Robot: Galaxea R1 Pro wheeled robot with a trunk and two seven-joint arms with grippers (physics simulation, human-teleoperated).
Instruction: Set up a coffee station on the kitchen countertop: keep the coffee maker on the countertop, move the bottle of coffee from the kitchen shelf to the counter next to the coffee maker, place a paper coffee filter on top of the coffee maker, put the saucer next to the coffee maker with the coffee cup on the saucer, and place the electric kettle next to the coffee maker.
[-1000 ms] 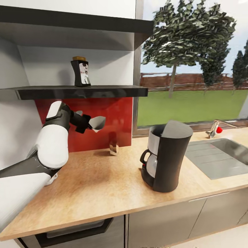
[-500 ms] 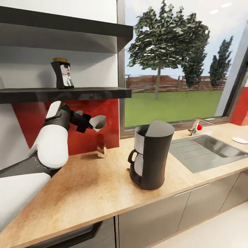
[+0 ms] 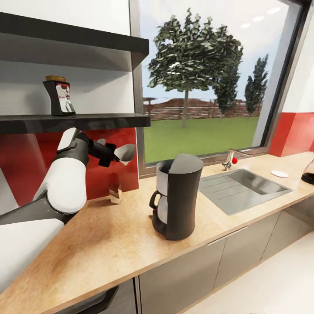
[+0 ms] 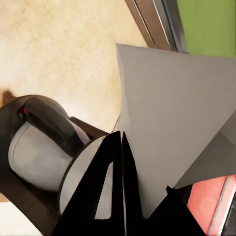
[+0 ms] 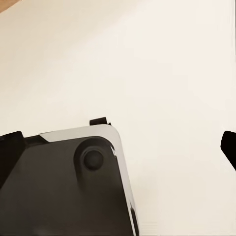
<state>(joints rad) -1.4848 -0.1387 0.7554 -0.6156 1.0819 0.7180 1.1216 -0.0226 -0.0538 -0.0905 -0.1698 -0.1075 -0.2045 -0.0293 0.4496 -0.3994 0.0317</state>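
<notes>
My left gripper (image 3: 114, 155) is shut on the paper coffee filter (image 3: 124, 152), a pale grey cone held in the air under the kitchen shelf (image 3: 78, 122). In the left wrist view the fingers (image 4: 105, 162) pinch the filter (image 4: 172, 118) off to the side of the coffee maker (image 4: 42, 147). The black coffee maker (image 3: 178, 196) stands on the kitchen countertop (image 3: 109, 235). The bottle of coffee (image 3: 59, 97) is on the shelf. Far right are the white saucer (image 3: 279, 173) and the electric kettle (image 3: 308, 172). The coffee cup is out of view. My right gripper (image 5: 123, 145) hangs open over pale floor.
A steel sink (image 3: 244, 185) with a tap (image 3: 230, 159) is set in the worktop right of the coffee maker. A small glassy object (image 3: 114, 194) stands by the red backsplash. A large window is behind the counter. The robot's dark base (image 5: 59, 187) is under the right gripper.
The camera has turned right, so the whole scene slid left; the saucer and then the kettle came into view. The left arm holds the filter in the same pose.
</notes>
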